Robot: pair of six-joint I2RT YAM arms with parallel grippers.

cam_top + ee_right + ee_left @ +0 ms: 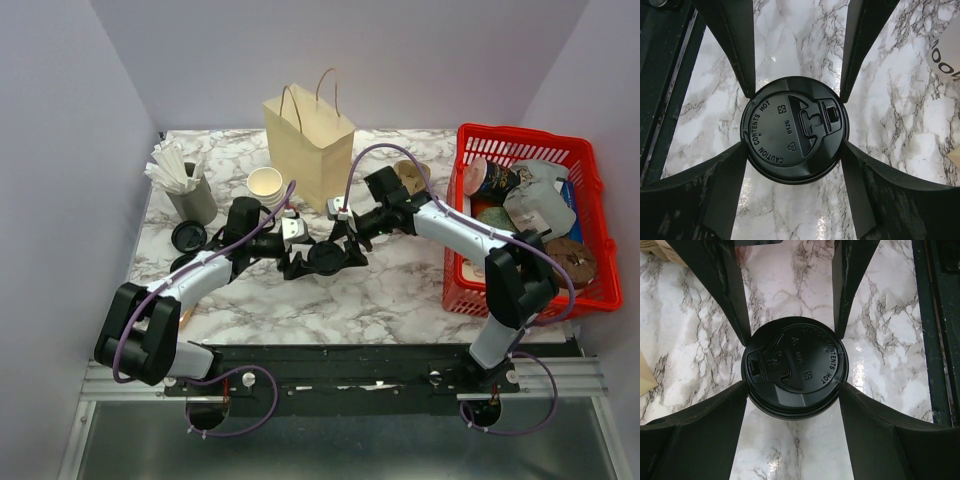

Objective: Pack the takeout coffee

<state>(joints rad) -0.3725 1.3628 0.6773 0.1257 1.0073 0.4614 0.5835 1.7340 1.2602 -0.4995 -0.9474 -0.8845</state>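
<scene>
Not packed yet: takeout coffee [325, 257] stands lidded mid-worktop [400, 290], paper bag [310, 140] at its 12 o'clock, apart. L tool [792, 387] & R tool [794, 147] both closing on lid rim, from 9 & 3. Left: lift, bag it.

Fixed overhead camera looks down from the near edge over the whole white marble-patterned table [400, 290]; both wrist cameras look straight down, close (from opposite sides), sharing the black-lidded white paper takeout coffee cup [325, 257].
</scene>
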